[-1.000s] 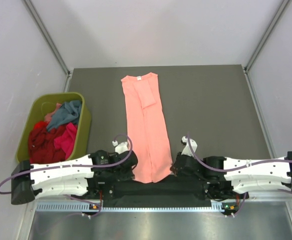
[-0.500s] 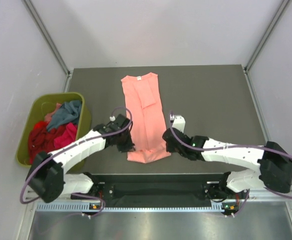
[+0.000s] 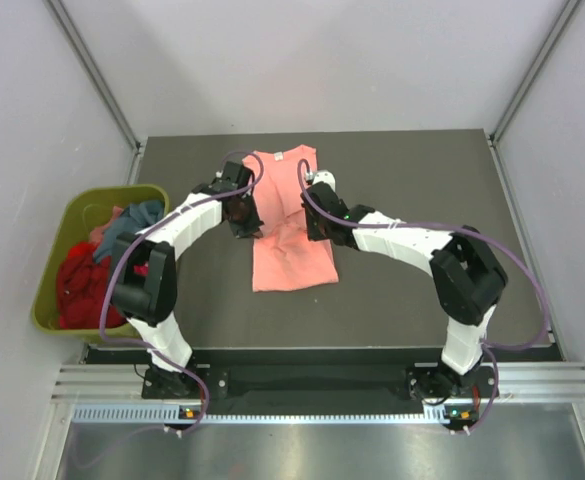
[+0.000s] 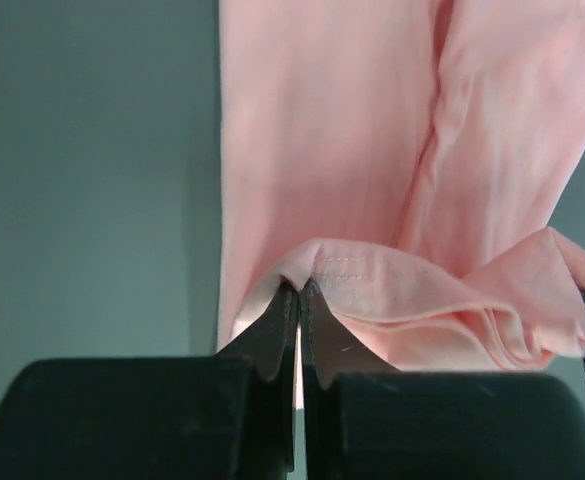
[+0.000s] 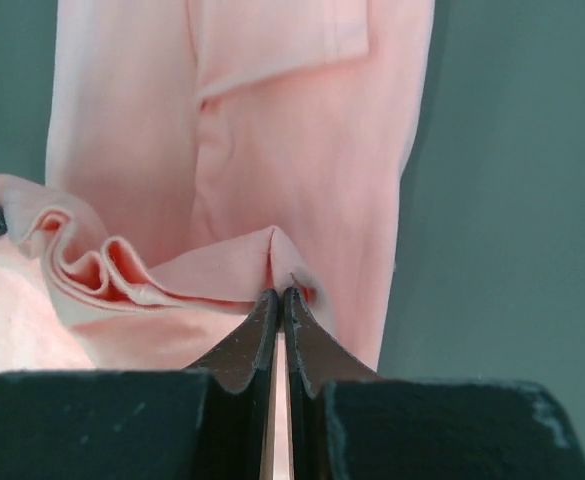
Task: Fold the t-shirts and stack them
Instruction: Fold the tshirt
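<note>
The salmon-pink t-shirt [image 3: 290, 262] lies on the dark table as a long narrow strip with its collar at the far end. Its near end is doubled back over itself. My left gripper [image 3: 244, 216] is shut on the left corner of the lifted hem [image 4: 372, 272]. My right gripper [image 3: 317, 216] is shut on the hem's right corner [image 5: 242, 265]. Both hold the hem a little above the strip's middle, and the cloth sags in loose folds between them. In the left wrist view the fingertips [image 4: 299, 287] pinch the stitched edge. In the right wrist view the fingertips [image 5: 279, 293] pinch a peaked fold.
An olive-green bin [image 3: 47, 290] stands off the table's left edge. It holds a red t-shirt [image 3: 80, 285] and a teal-blue one [image 3: 122, 228]. Bare dark table [image 3: 422, 190] stretches to the right of the shirt. Slanted wall rails flank the table.
Both grippers have carried the shirt's near hem from the front edge toward the collar. The arms have stretched out and the strip is now doubled over itself.
</note>
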`<state>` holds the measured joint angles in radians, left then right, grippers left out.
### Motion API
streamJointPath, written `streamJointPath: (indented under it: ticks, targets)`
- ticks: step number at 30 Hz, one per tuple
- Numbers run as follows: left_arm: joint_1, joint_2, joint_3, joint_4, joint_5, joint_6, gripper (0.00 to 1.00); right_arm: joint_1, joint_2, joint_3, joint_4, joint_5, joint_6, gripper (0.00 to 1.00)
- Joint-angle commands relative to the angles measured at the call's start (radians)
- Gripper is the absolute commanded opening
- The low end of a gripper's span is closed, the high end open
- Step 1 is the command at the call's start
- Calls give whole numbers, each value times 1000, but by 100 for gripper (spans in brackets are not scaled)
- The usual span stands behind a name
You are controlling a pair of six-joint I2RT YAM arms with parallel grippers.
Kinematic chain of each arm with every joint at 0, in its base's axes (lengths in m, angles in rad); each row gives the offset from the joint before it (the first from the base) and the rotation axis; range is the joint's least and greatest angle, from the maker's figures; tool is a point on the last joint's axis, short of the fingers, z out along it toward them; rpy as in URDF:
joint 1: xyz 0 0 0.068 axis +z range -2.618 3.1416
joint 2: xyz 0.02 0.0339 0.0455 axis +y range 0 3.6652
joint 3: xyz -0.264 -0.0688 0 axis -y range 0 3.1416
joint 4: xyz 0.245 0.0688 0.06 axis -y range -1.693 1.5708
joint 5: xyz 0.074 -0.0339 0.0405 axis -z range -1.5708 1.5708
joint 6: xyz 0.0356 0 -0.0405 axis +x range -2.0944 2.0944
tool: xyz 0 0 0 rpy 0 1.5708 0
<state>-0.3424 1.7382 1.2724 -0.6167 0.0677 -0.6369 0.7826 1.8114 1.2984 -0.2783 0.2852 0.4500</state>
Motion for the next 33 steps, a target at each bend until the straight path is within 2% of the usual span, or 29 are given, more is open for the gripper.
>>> streamJointPath:
  ticks: [1,7,10,14,24,33]
  targets:
    - [48,67,123,18,56,62,0,-52,66,120,-13,-61,-80,0]
    - [95,210,254,-8,63,88,0,-108,201,329,-105,-81,-137,0]
    - [114,254,289,0,86,91,0,-135,250,374,-130,-87,-160,0]
    - [121,296,320,15,115,105,0,-160,275,407,-137,-92,-181,0]
    - [141,356,381,11,69,77,0,-197,347,498,-136,-165,-226,0]
    - [166,379,410,31,109,68,1,-210,407,593,-159,-165,-246,0]
